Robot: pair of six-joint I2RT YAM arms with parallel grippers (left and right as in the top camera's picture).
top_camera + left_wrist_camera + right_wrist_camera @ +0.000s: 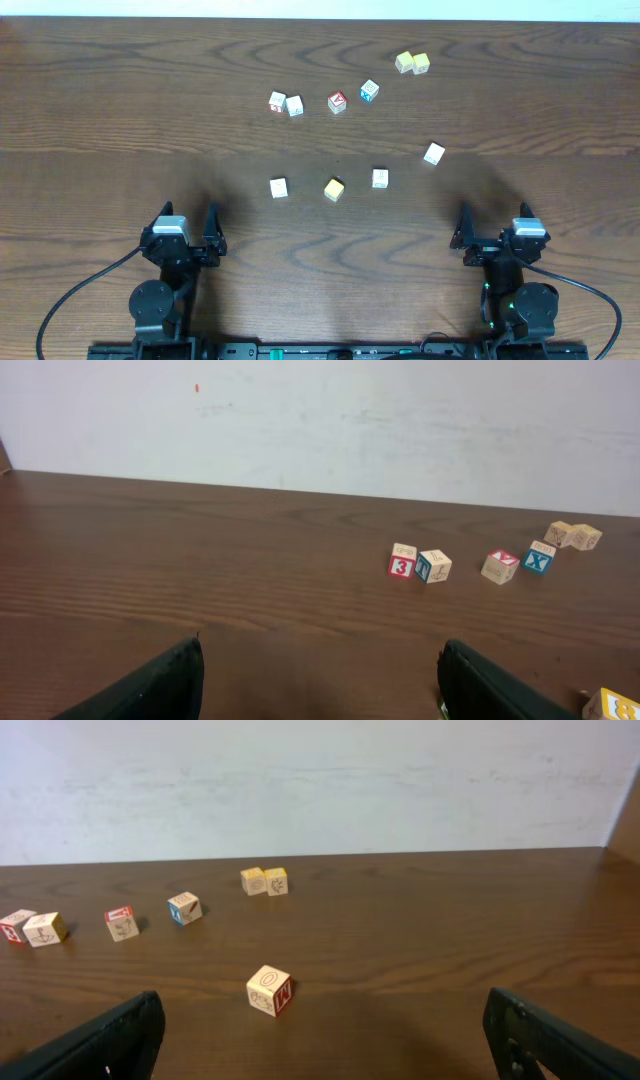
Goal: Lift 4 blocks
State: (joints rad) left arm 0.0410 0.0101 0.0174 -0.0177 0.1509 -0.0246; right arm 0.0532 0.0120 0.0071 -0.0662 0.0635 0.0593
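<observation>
Both arms sit parked at the near edge of the desk, nothing held. Left pincer gapes wide over bare wood. Right pincer is spread fully too & empty, prob. a ready stance so either can drop over a cube w/o re-opening. The 4 blocks all rest flat on the desk, none lifted yet, so the task looks to be at its start. Three form a loose row btwn the two arms, just ahead of them: left white-top block, yellow-top block, mid white-top block. Each is well apart from its neighbour, so fingers should fit either side w/o nudging the next. The fourth, right white-top block, lies further back & to the right, a bit askew. In the right wrist view it sits near-centre ahead of that pincer, so the right arm seems the natural one for it; the left block is nearest the left arm. Behind the row are distractors: a touching cube pair, red-faced cube, blue-faced cube & a pale yellow-green pair furthest back. All are well clear of the row, so mix-up risk seems low. Likelier trouble: a tiny cube twisting or slipping if the fingers close off-centre, esp. on the skewed one.
</observation>
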